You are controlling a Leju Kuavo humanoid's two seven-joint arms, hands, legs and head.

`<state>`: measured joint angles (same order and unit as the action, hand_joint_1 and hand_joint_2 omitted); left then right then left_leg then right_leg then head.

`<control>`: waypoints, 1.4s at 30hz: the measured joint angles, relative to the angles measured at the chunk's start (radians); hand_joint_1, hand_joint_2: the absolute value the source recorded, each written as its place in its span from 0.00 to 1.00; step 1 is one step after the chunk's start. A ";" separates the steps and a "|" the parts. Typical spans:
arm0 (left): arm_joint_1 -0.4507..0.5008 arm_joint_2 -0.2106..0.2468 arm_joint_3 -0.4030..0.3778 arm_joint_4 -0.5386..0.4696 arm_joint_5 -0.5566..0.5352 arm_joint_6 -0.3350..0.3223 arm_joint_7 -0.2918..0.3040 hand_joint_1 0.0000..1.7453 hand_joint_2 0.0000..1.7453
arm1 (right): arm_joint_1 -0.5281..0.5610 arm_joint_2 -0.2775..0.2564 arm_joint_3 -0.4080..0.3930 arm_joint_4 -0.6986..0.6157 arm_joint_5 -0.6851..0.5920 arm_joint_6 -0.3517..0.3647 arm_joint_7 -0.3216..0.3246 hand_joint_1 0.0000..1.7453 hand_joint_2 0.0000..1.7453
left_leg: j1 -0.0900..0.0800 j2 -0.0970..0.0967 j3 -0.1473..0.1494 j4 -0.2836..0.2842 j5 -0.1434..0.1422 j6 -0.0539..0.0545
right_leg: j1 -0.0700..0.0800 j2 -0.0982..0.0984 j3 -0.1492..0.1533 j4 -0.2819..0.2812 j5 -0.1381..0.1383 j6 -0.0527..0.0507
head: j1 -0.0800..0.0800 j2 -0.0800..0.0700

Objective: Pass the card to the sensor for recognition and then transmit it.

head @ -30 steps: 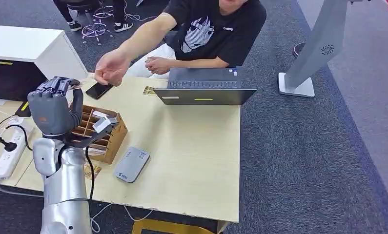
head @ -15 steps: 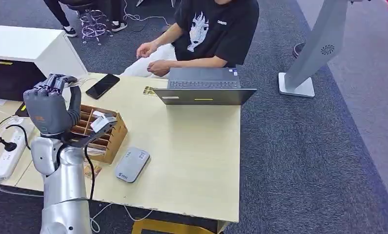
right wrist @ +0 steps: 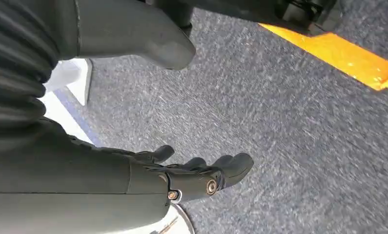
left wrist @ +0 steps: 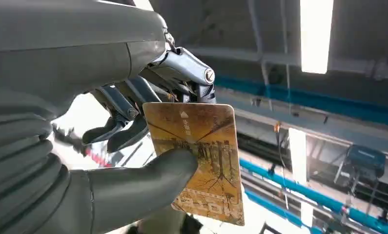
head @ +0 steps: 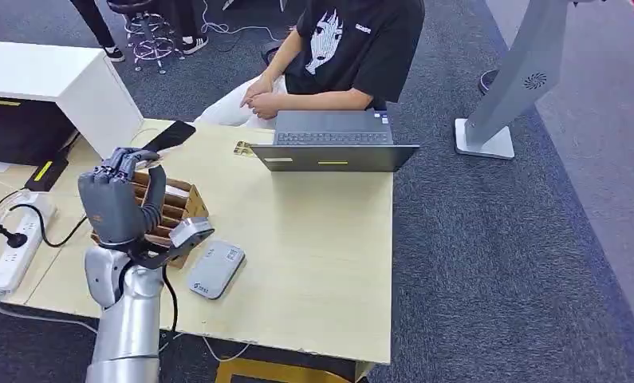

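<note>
Left robot hand (head: 120,199) raised over wooden organizer (head: 174,209) near bench (head: 313,255) left edge, pinching card (left wrist: 197,156) between thumb and fingers. Grey sensor (head: 214,269) flat on bench just beside organizer, toward front edge. Right robot hand (right wrist: 201,178) hanging over carpet, fingers loosely extended, empty.

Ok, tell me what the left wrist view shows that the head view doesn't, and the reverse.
Left wrist view alone: a yellow-brown card pinched between the left hand's thumb and fingers, with ceiling lights behind it.

Head view alone: the desk, a wooden box with slots, a grey reader, a laptop, a phone, a power strip and a seated person.

Both: the left hand, raised over the box in the head view.
</note>
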<state>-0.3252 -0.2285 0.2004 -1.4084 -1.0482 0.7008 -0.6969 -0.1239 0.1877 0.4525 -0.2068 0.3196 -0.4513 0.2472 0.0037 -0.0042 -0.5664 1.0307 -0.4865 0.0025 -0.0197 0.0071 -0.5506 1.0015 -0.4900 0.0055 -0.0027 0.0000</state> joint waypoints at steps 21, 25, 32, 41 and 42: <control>0.256 0.200 -0.385 -0.060 0.314 0.000 0.251 1.00 1.00 | 0.058 0.007 -0.069 0.009 0.015 -0.039 -0.050 0.00 1.00 | 0.000 -0.001 -0.002 0.000 0.000 0.000 | 0.000 -0.001 -0.001 0.000 0.000 0.000 | 0.000 0.000; 0.287 0.208 -0.386 -0.061 0.290 0.000 0.257 1.00 1.00 | 0.063 0.008 -0.075 0.010 0.015 -0.047 -0.064 0.00 1.00 | 0.000 0.000 -0.002 0.000 0.000 0.000 | 0.000 0.000 -0.001 0.000 0.000 0.000 | 0.000 0.000; 0.348 0.193 -0.311 -0.045 0.047 0.000 0.272 1.00 1.00 | 0.068 0.008 -0.084 0.013 0.015 -0.051 -0.072 0.00 1.00 | 0.000 0.000 -0.002 0.000 0.000 0.000 | 0.000 0.000 -0.001 0.000 -0.001 0.001 | 0.000 0.000; 0.358 0.175 -0.210 0.010 -0.020 0.000 0.300 1.00 1.00 | 0.068 0.008 -0.094 0.013 0.015 -0.051 -0.072 0.00 1.00 | 0.000 0.000 -0.002 0.000 0.000 0.000 | 0.000 -0.001 -0.001 0.000 -0.001 0.001 | 0.000 0.000; 0.358 0.174 -0.205 0.013 -0.020 0.000 0.300 1.00 1.00 | 0.068 0.008 -0.096 0.014 0.015 -0.051 -0.072 0.00 1.00 | 0.000 0.000 -0.002 0.000 0.000 0.000 | 0.000 -0.001 -0.001 0.000 -0.001 0.001 | 0.000 0.000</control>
<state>0.0327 -0.0542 -0.0049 -1.3950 -1.0681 0.7012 -0.3967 -0.0557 0.1961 0.3563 -0.1930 0.3349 -0.5020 0.1755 0.0040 -0.0046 -0.5682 1.0305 -0.4866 0.0027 -0.0195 0.0064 -0.5513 1.0015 -0.4905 0.0061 -0.0027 0.0000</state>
